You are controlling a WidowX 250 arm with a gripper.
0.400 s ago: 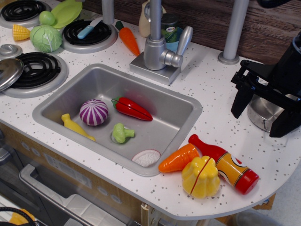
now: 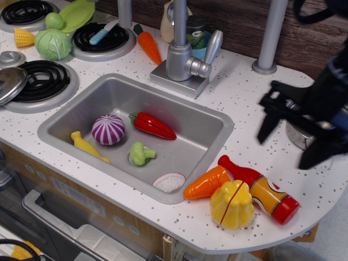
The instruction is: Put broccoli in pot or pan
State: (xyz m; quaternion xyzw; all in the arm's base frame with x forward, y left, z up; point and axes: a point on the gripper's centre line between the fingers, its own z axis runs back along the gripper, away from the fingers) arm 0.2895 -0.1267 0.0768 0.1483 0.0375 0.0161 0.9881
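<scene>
The small light-green broccoli [image 2: 141,154] lies on the floor of the steel sink [image 2: 215,126], right of the purple onion [image 2: 108,129] and below the red pepper [image 2: 152,125]. The shiny steel pot [image 2: 296,136] stands at the right edge of the counter, mostly hidden behind my black gripper [image 2: 288,144]. The gripper hangs above the counter right of the sink, blurred by motion, its two fingers spread apart and empty.
In the sink also lie a yellow vegetable [image 2: 87,145] and a pale slice [image 2: 169,182]. On the counter front right are an orange carrot [image 2: 206,182], a red bottle [image 2: 261,190] and a yellow pepper [image 2: 232,204]. The faucet [image 2: 182,49] stands behind the sink; stove burners, cabbage [image 2: 53,44] and lid [image 2: 11,84] are left.
The gripper has shifted slightly left and down toward the sink side and is now motion-blurred. Nothing else has moved.
</scene>
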